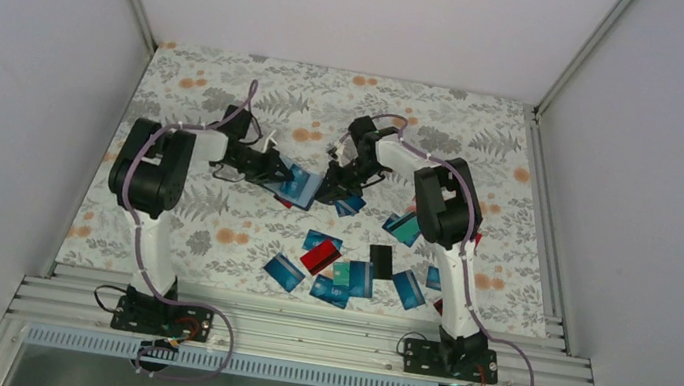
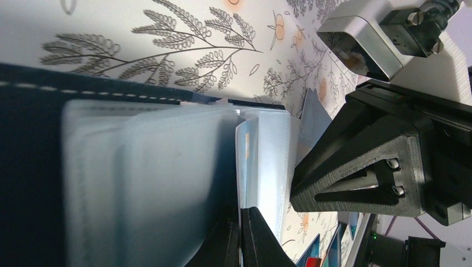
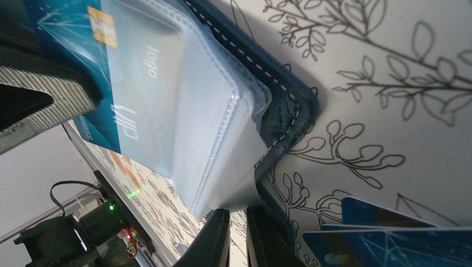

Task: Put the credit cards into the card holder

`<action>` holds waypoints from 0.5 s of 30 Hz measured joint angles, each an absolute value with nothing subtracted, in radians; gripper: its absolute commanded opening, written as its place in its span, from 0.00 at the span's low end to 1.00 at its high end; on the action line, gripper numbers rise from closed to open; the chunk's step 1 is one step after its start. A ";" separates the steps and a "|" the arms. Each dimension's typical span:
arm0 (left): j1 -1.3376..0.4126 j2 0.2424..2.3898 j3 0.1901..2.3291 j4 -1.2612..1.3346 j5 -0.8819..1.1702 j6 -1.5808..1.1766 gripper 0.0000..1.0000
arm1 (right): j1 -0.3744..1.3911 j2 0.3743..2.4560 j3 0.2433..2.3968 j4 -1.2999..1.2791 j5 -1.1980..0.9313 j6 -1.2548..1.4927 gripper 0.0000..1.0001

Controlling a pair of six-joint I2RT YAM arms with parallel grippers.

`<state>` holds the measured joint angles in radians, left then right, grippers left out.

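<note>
The card holder (image 3: 289,111) lies open on the floral cloth, its navy stitched cover (image 2: 33,111) under a fan of clear sleeves (image 3: 200,105). My left gripper (image 2: 241,214) is shut on the edge of a blue credit card (image 3: 72,39) that sits partly inside a sleeve. My right gripper (image 3: 238,214) is shut, its tips at the lower corner of the sleeves beside the cover's edge. I cannot tell whether it pinches anything. From above, both grippers (image 1: 273,168) (image 1: 340,181) meet at the holder (image 1: 298,187).
Several loose blue and teal cards, a red one (image 1: 320,258) and a black one (image 1: 380,260) lie scattered nearer the arm bases. More blue cards (image 3: 389,233) lie just right of the right gripper. White walls enclose the cloth.
</note>
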<state>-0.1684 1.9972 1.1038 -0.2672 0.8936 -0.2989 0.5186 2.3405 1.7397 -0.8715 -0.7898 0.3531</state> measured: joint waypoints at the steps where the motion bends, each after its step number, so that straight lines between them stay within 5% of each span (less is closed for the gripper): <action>1: -0.173 2.001 1.106 -0.268 0.896 -0.299 0.02 | 0.519 2.341 1.740 -0.872 -0.790 0.353 0.08; 15: -0.197 2.053 1.171 -0.343 0.926 -0.248 0.02 | 0.512 2.353 1.749 -0.881 -0.809 0.347 0.08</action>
